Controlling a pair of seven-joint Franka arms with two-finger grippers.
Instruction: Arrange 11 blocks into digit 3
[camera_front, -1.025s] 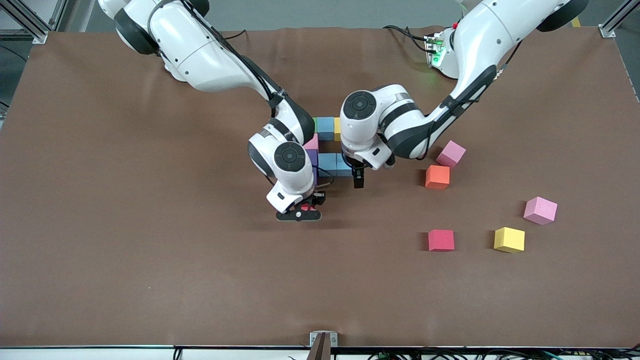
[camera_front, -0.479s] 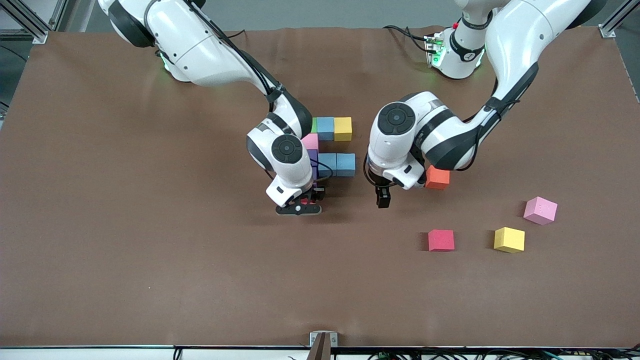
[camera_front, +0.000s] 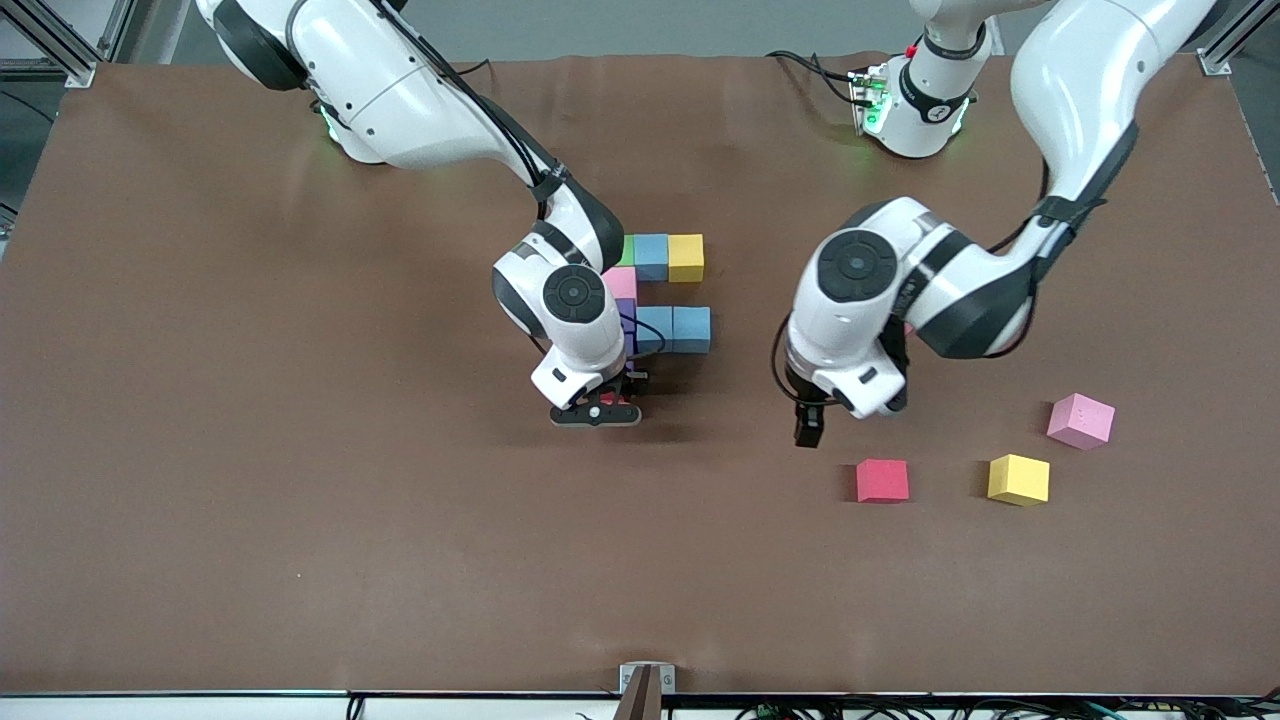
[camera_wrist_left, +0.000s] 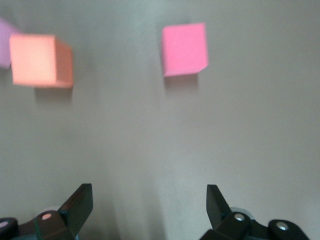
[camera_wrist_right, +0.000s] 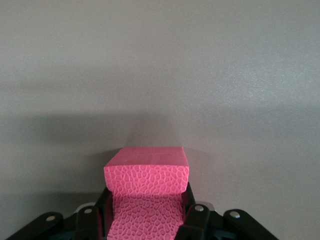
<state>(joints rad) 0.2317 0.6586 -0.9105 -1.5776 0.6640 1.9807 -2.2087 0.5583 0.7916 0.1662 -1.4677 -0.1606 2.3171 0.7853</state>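
The digit 3 stands partly built mid-table: a green block (camera_front: 628, 249), a light blue block (camera_front: 651, 257) and a yellow block (camera_front: 686, 257) in a row, a pink block (camera_front: 621, 283), a purple block (camera_front: 626, 314), then two light blue blocks (camera_front: 673, 330). My right gripper (camera_front: 597, 412) (camera_wrist_right: 147, 216) hangs low at the column's end nearer the camera, shut on a red block (camera_wrist_right: 147, 182). My left gripper (camera_front: 808, 427) (camera_wrist_left: 148, 207) is open and empty over bare table, close to a loose red block (camera_front: 882, 480) (camera_wrist_left: 185, 49).
A yellow block (camera_front: 1018, 479) and a lilac-pink block (camera_front: 1080, 420) lie loose toward the left arm's end. The orange cube (camera_wrist_left: 41, 60) shows only in the left wrist view; the left arm covers it in the front view.
The left arm swung away from the light blue blocks toward its own end of the table, coming close to the loose red block and covering the orange cube. The right gripper barely moved.
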